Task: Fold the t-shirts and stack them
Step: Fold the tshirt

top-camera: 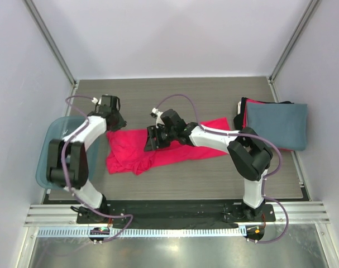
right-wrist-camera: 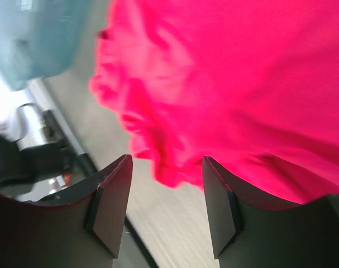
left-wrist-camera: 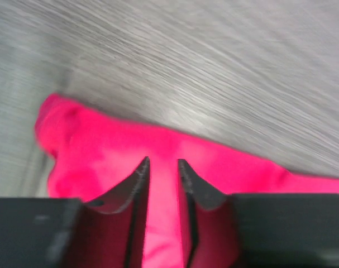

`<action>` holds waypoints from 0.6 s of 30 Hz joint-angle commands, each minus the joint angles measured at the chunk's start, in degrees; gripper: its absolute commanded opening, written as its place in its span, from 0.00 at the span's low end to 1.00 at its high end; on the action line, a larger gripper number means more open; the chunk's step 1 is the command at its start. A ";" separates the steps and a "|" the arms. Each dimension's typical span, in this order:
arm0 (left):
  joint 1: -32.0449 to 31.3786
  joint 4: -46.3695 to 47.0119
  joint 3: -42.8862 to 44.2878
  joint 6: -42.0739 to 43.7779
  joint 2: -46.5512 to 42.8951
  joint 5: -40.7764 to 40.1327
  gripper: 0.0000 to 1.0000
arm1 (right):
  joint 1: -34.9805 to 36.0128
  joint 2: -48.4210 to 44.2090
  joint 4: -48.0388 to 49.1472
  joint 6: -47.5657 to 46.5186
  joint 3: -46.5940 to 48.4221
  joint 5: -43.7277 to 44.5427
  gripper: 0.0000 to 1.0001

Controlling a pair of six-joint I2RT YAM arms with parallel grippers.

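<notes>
Right wrist view: right gripper [right-wrist-camera: 166,162] gapes over pink t-shirt [right-wrist-camera: 242,84]; left gripper [left-wrist-camera: 163,161] slightly parted.

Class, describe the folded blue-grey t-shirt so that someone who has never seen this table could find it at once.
Start at the grey wood-grain table and go to its right edge. A small stack of folded shirts lies there, and the blue-grey t-shirt is on top. Unlike the pink-red t-shirt crumpled mid-table, it is neatly folded and dull-coloured.

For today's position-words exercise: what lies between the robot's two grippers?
Part of the crumpled pink shirt lies there; the top view shows it.
</notes>
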 commanded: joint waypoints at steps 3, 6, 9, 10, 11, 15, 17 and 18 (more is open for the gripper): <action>-4.00 2.40 -6.21 -3.55 -14.14 -1.67 0.32 | 0.77 -0.60 -7.57 -1.88 1.27 11.29 0.51; -6.64 1.17 -10.52 -4.60 -20.80 -2.81 0.32 | 0.94 0.19 -8.82 -1.61 1.54 14.21 0.47; -8.05 -1.28 -13.51 -4.61 -25.99 -1.06 0.32 | 2.34 0.72 -11.17 -1.87 2.76 16.31 0.47; -8.31 -1.73 -14.56 -4.61 -27.15 -0.27 0.32 | 2.87 0.80 -12.06 -2.31 3.20 17.36 0.46; -9.18 -2.00 -15.44 -4.35 -28.29 0.34 0.32 | 3.40 0.81 -12.68 -2.49 3.91 19.03 0.46; -10.33 -3.93 -19.66 -5.05 -33.22 1.58 0.32 | 5.51 1.94 -14.87 -1.70 5.40 21.75 0.47; -10.60 -4.11 -21.77 -5.92 -35.24 1.32 0.33 | 6.04 2.56 -15.67 -1.26 6.46 22.73 0.47; -10.69 -3.59 -22.56 -6.01 -35.68 1.23 0.33 | 6.30 2.65 -15.67 -0.91 6.63 22.91 0.47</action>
